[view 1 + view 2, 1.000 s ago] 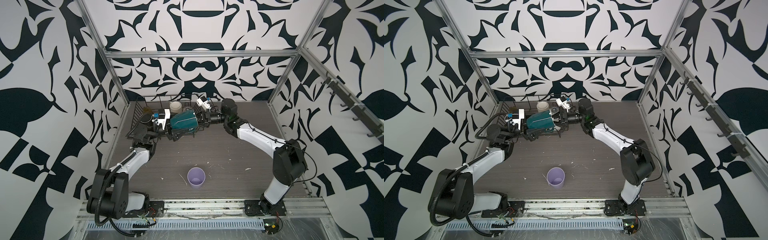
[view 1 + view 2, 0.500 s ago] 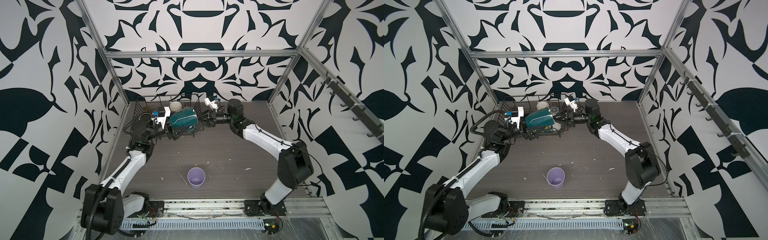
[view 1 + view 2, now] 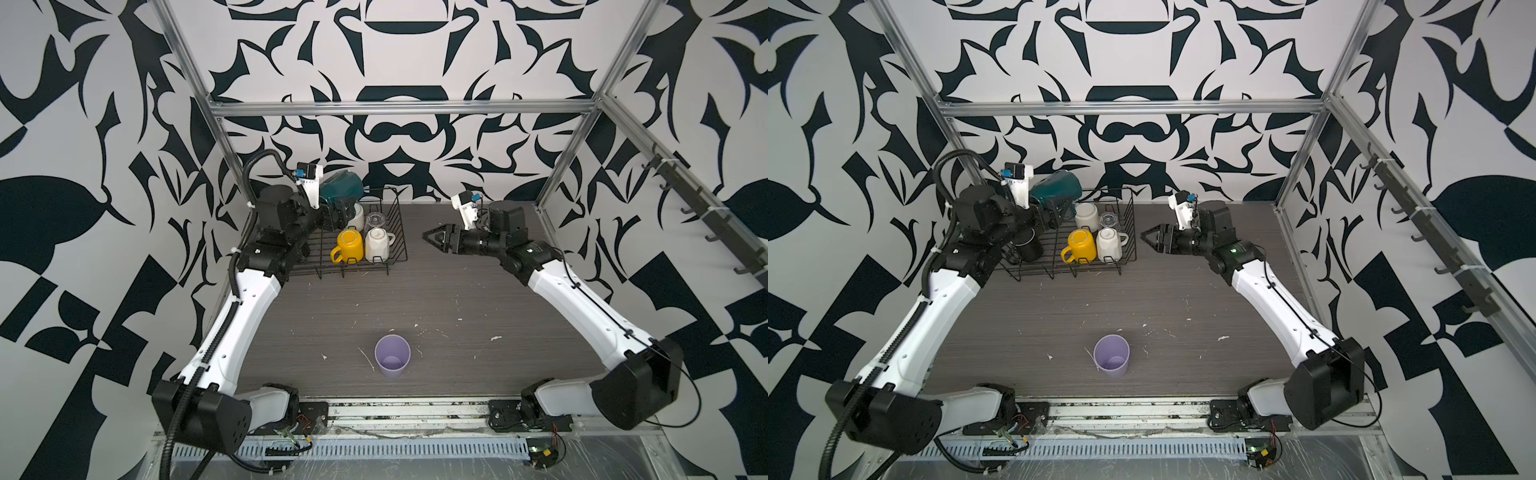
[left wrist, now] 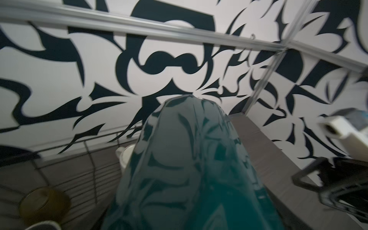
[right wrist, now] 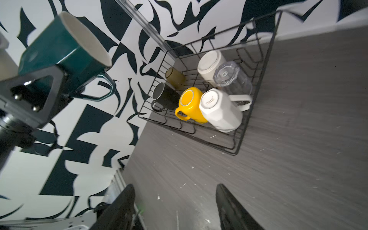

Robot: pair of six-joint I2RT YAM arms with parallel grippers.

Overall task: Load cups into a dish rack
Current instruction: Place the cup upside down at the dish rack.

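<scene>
While the left gripper (image 3: 340,209) clamps the dark-green faceted mug (image 3: 343,189) in the air above the far side of the dish rack (image 3: 320,250), mouth tipped sideways and handle hanging below, the right gripper (image 3: 428,237) hangs empty just beside the rack's right wall, its fingers (image 5: 121,209) spread well apart above the table (image 3: 457,299). Inside the black wire rack, the yellow mug (image 3: 350,245) and cream faceted mug (image 3: 377,245) stand bottom-up at the front, touching. Behind them sit a white mug (image 3: 358,215) and the clear glass (image 3: 376,217), also inverted, with the black mug (image 3: 1030,245) and amber-brown glass (image 5: 175,76) further left. Small print marks the cream mug's base and an embossed mark the clear glass's; neither is legible. The lilac tumbler (image 3: 392,356) stands upright near the table's front, well apart from the rack.
</scene>
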